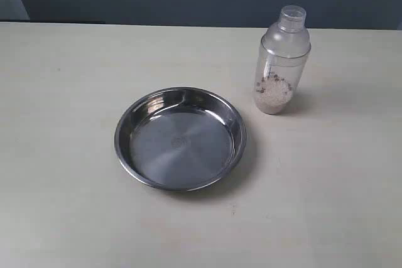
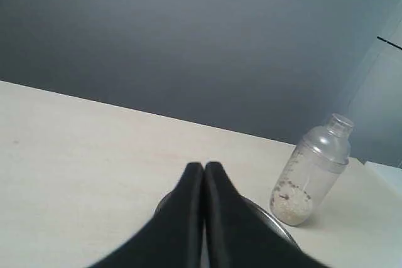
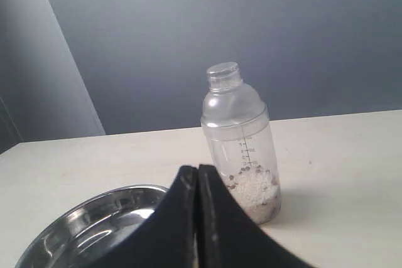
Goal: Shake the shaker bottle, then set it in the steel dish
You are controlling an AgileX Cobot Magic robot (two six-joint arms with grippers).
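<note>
The shaker bottle [image 1: 283, 61] stands upright on the pale counter [image 1: 63, 155] with its cap on, whitish grains with dark specks lying at its base. It is near the steel dish [image 1: 180, 142] but clear of the rim. The dish sits empty near the middle of the counter, open side up, with room to spare for the bottle. Neither arm shows in the exterior view. In the wrist views, the left jaws and the right jaws are each pressed together on nothing. The right jaws point straight at the bottle, so that arm looks the likelier one to grasp it. The left jaws face across the dish, with the bottle farther off. Either pair must part before a grasp — the shaking is not yet begun.
</note>
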